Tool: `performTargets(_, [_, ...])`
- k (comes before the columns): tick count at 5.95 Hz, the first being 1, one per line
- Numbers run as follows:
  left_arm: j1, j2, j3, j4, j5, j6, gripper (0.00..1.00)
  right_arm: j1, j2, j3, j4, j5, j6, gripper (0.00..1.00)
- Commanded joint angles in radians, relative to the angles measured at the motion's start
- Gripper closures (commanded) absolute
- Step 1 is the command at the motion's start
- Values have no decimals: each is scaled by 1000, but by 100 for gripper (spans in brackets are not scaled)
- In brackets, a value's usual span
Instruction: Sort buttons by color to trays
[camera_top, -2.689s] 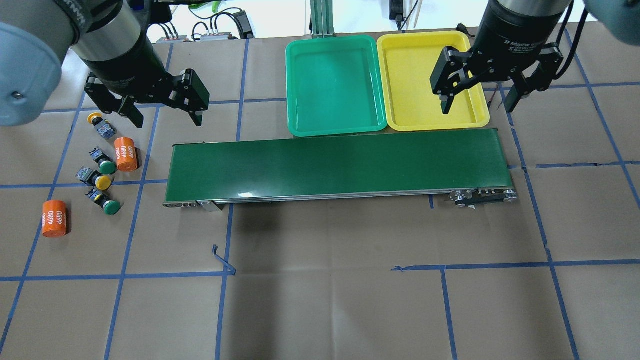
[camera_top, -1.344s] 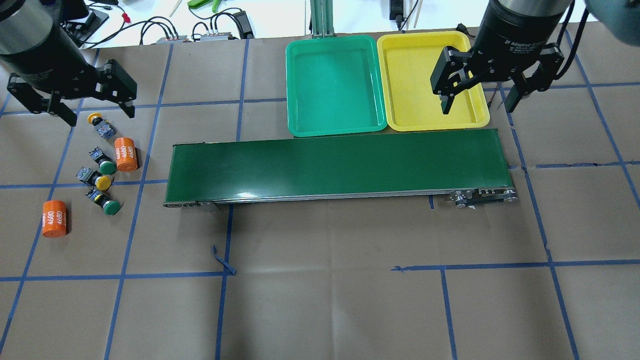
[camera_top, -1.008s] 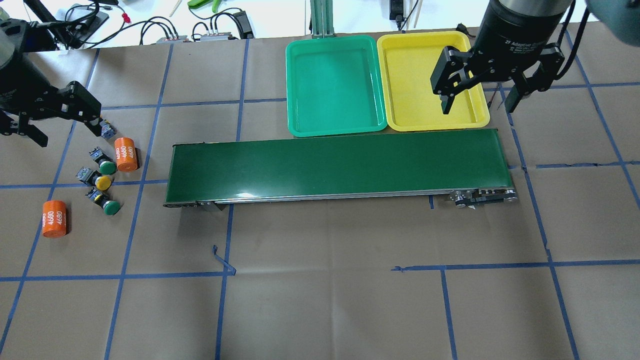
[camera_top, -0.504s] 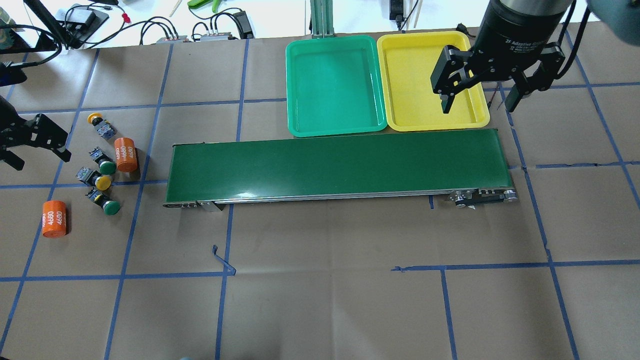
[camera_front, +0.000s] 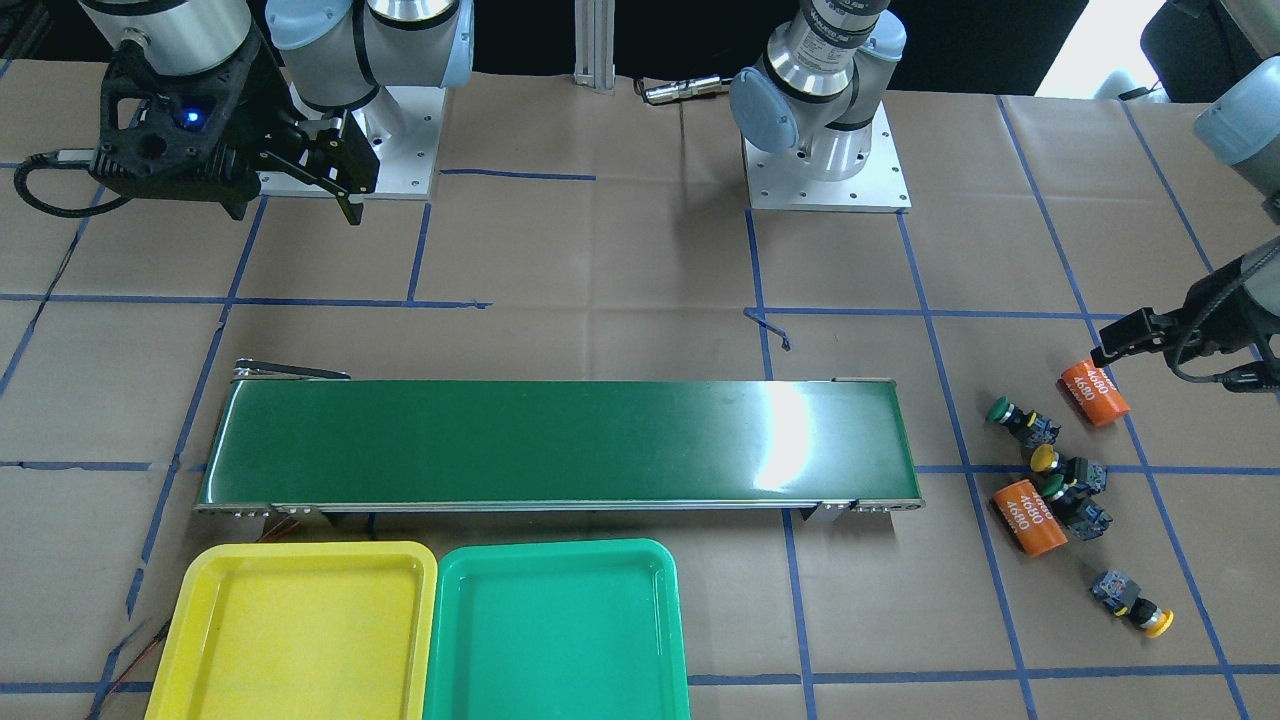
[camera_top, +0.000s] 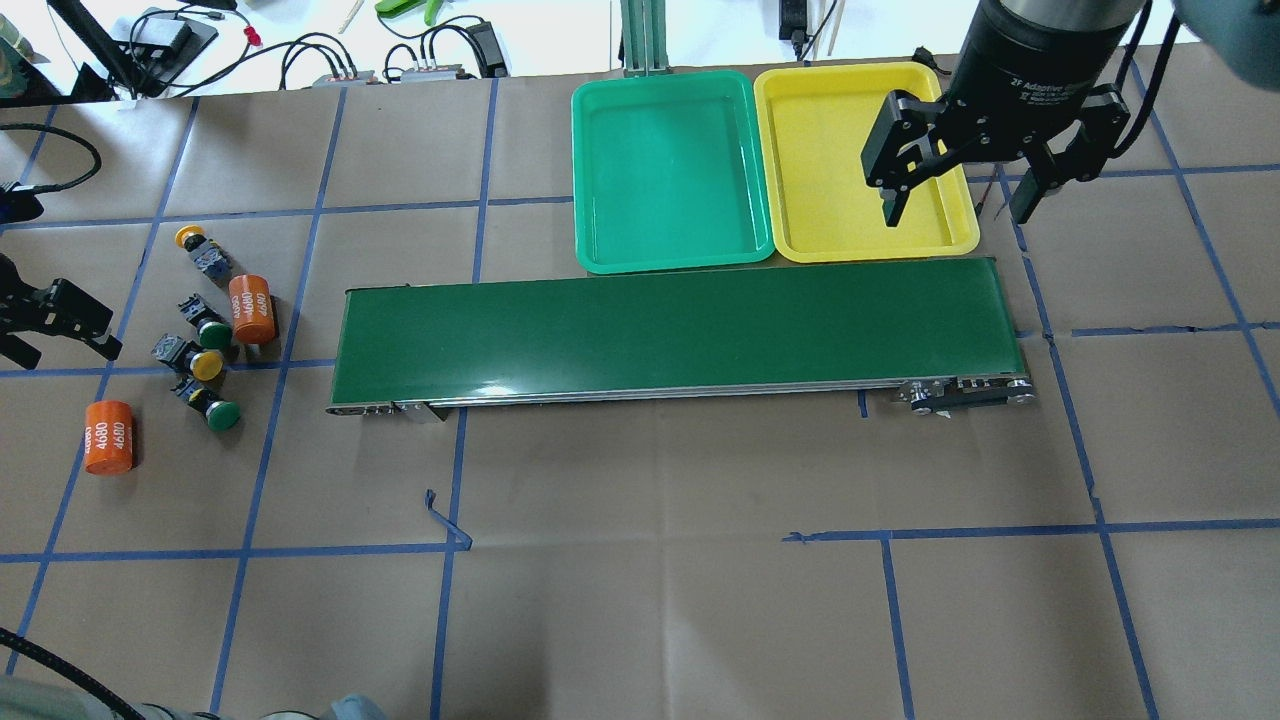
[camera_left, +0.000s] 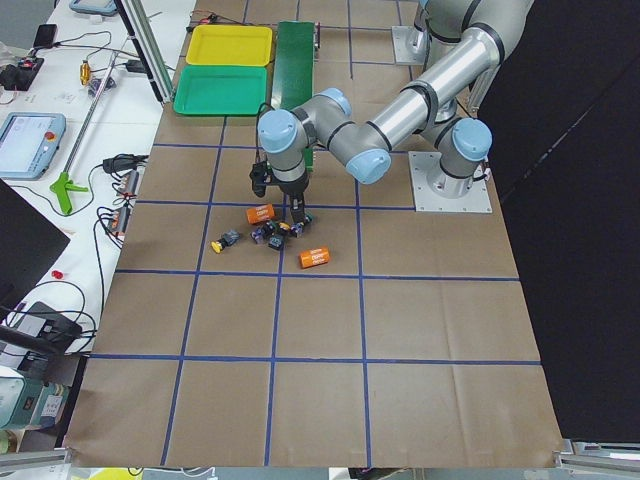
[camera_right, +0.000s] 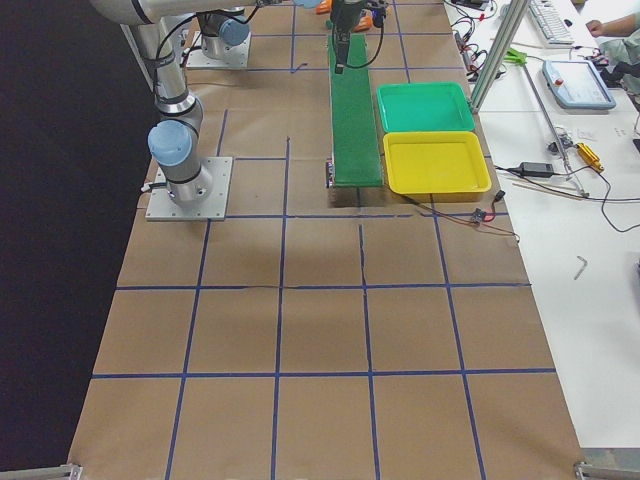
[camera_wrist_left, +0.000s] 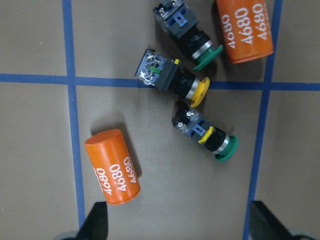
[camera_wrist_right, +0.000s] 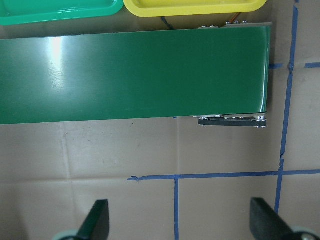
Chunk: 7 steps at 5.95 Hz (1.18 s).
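Four buttons lie at the table's left: a yellow one (camera_top: 192, 241) farthest, then a green one (camera_top: 212, 332), a yellow one (camera_top: 205, 365) and a green one (camera_top: 222, 413). My left gripper (camera_top: 60, 348) is open and empty, raised left of the group. Its wrist view shows three of them: green (camera_wrist_left: 192, 37), yellow (camera_wrist_left: 175, 81), green (camera_wrist_left: 206, 136), between wide-apart fingers (camera_wrist_left: 97, 222). The green tray (camera_top: 665, 170) and the yellow tray (camera_top: 825, 150) are empty behind the belt. My right gripper (camera_top: 955, 212) is open and empty over the yellow tray's right edge.
Two orange cylinders marked 4680 lie among the buttons, one (camera_top: 252, 308) right of the far green button, one (camera_top: 108, 436) to the near left. A long dark green conveyor belt (camera_top: 670, 335) runs across the middle in front of the trays. Cables lie at the far left edge.
My left gripper has moved left and nearer, from behind and right of the buttons to the table's left edge, still open. The buttons and my right arm have not moved.
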<state>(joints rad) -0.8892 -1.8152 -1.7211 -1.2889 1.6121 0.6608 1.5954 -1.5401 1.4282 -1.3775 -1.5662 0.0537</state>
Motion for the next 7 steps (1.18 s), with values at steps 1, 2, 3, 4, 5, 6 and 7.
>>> performTargets(1, [30, -44, -131, 272, 12, 101, 4, 0, 0, 0, 0, 0, 0, 0])
performTargets(2, [36, -55, -206, 421, 15, 105, 4, 0, 0, 1, 0, 0, 0, 0])
performTargets(3, [56, -84, -212, 428, 15, 102, 4, 0, 0, 1, 0, 0, 0, 0])
performTargets(4, [81, -131, -209, 440, 12, 97, 4, 0, 0, 0, 0, 0, 0, 0])
performTargets(5, [82, -130, -210, 436, 15, 95, 3, 0, 0, 0, 0, 0, 0, 0])
performTargets(6, [96, -148, -210, 434, 20, 98, 3, 0, 0, 0, 0, 0, 1, 0])
performTargets(7, [101, -159, -212, 438, 76, 95, 14, 0, 0, 0, 0, 0, 0, 0])
